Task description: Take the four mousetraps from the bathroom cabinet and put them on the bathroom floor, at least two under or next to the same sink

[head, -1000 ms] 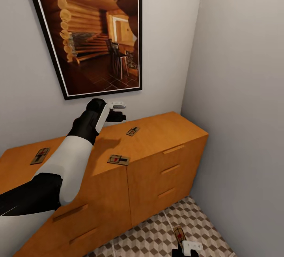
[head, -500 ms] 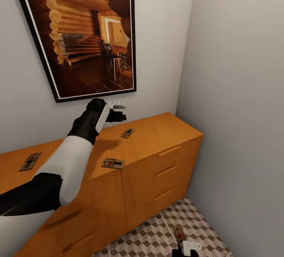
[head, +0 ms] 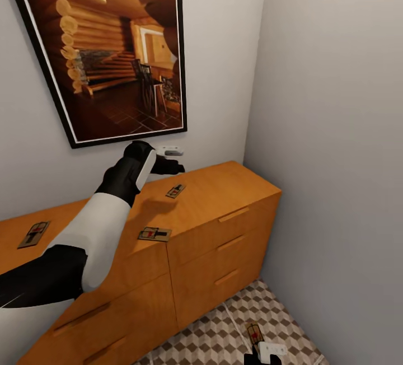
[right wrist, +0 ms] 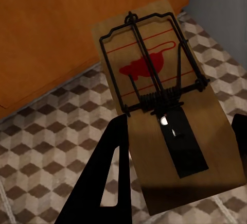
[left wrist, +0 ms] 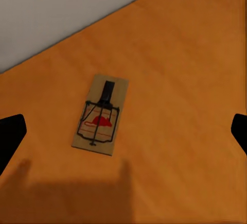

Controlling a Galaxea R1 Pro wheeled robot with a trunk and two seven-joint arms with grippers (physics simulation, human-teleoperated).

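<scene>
- Left gripper (head: 170,159) hovers above the cabinet (head: 224,197) top near its back edge, jaws spread wide and empty; the target mousetrap (left wrist: 100,115) lies flat directly beneath it.
- Right gripper (right wrist: 175,147) is clamped on a second mousetrap (right wrist: 159,100), held well above the bathroom floor (right wrist: 46,147) at the cabinet's front.
- Two further traps rest on the cabinet top: one at the front edge (head: 154,234), one toward the left end (head: 33,234).
- Judgement: boards are light, stiff and thin; pinch across the long wooden edges, clear of the wire spring.
</scene>
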